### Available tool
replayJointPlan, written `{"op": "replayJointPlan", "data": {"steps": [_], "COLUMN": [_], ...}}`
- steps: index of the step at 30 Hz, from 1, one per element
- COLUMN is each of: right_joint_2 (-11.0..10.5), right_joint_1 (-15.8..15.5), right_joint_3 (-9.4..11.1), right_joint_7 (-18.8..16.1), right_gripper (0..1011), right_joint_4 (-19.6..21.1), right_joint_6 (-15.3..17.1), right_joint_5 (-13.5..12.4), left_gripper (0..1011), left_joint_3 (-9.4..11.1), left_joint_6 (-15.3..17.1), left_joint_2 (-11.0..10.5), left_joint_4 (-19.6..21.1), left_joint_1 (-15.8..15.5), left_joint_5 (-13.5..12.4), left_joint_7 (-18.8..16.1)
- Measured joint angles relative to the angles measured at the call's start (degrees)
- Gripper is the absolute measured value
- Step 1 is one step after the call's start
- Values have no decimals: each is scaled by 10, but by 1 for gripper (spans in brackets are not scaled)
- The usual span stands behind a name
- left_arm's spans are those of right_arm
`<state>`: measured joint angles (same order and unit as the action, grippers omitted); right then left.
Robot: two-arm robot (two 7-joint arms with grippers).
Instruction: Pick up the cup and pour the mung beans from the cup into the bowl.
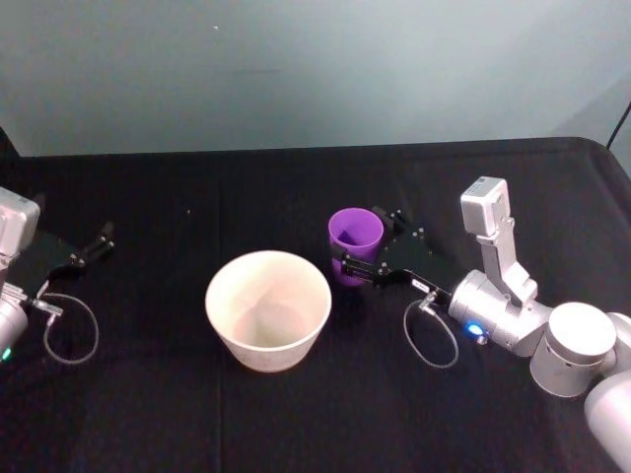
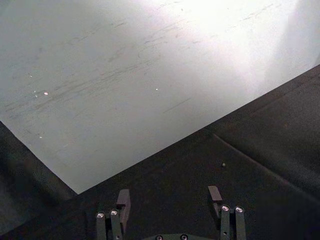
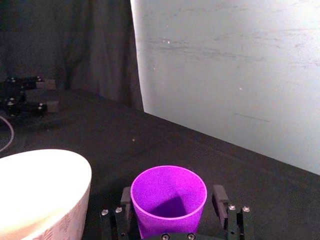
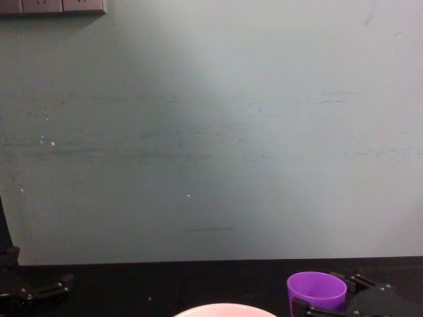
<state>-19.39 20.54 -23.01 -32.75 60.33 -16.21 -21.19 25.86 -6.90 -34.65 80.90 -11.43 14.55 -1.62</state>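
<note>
The purple cup (image 1: 355, 236) stands upright on the black table, just right of the bowl (image 1: 266, 345), a wider pale round vessel whose inside looks bare. My right gripper (image 1: 367, 241) reaches in from the right and straddles the cup, one finger on each side near the rim. In the right wrist view the cup (image 3: 169, 200) sits between the fingers (image 3: 218, 200) with a thin gap on one side, so the gripper (image 3: 171, 197) is open. The mung beans are hidden; the cup's inside shows only purple and shadow. My left gripper (image 1: 99, 241) rests open at the table's far left.
The black table (image 1: 197, 177) runs back to a pale grey-green wall. A looped cable (image 1: 432, 330) hangs by the right wrist and another cable (image 1: 71, 330) by the left. The bowl's rim (image 3: 45, 165) lies close beside the cup.
</note>
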Motion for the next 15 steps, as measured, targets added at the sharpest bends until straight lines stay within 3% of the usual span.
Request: {"op": "replayJointPlan", "data": {"steps": [4,9,15], "right_joint_2": [0,0,-1], "right_joint_1": [0,0,0], "right_joint_3": [0,-1,-1], "right_joint_7": [0,1,1], "right_gripper": [978,848,775], "right_joint_4": [0,0,1], "right_joint_6": [0,0,1], "right_joint_5": [0,0,0], "left_gripper": [1012,1011,1011], "left_joint_3": [0,0,0], "left_joint_6": [0,0,0], "left_joint_2": [0,0,0], "left_joint_4": [0,0,0], "left_joint_1": [0,0,0], "left_joint_5": [0,0,0], "left_joint_7": [0,0,0]}}
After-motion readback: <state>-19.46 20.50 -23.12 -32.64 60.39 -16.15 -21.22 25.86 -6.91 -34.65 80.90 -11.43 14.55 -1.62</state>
